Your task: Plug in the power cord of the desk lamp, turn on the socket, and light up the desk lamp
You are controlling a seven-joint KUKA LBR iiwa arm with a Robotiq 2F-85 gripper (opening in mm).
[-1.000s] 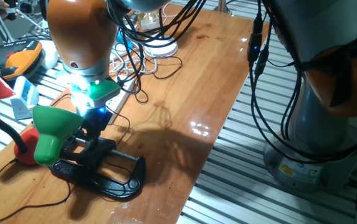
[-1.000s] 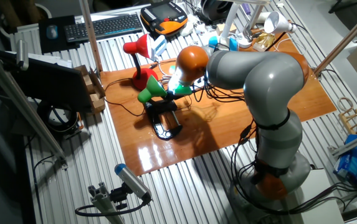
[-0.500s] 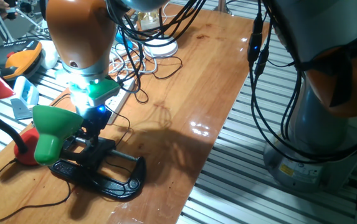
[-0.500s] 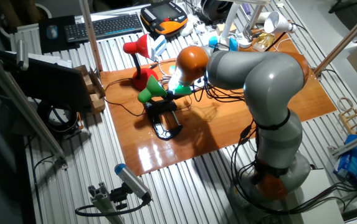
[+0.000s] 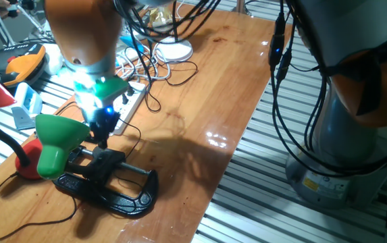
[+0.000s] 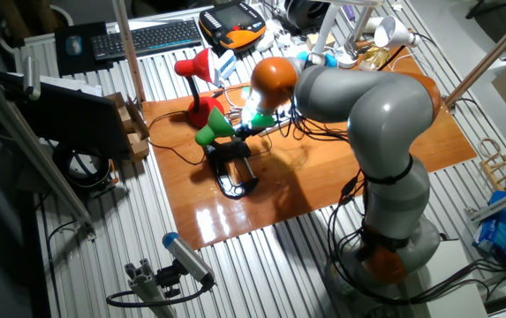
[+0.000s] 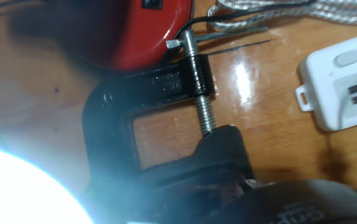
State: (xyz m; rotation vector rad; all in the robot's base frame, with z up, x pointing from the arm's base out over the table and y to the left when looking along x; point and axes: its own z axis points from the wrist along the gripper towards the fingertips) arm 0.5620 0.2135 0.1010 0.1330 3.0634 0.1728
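Above the black clamp base of the desk lamp hangs the tool, near the green shade. I cannot tell if the tool is clenched or released. The socket lies on the table just beside it, and the power cord trails thin along the wood. The tool could bump the lamp and tip it, or snag the loose cord.

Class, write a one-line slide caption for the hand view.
Black lamp clamp on the wooden table, socket at right.
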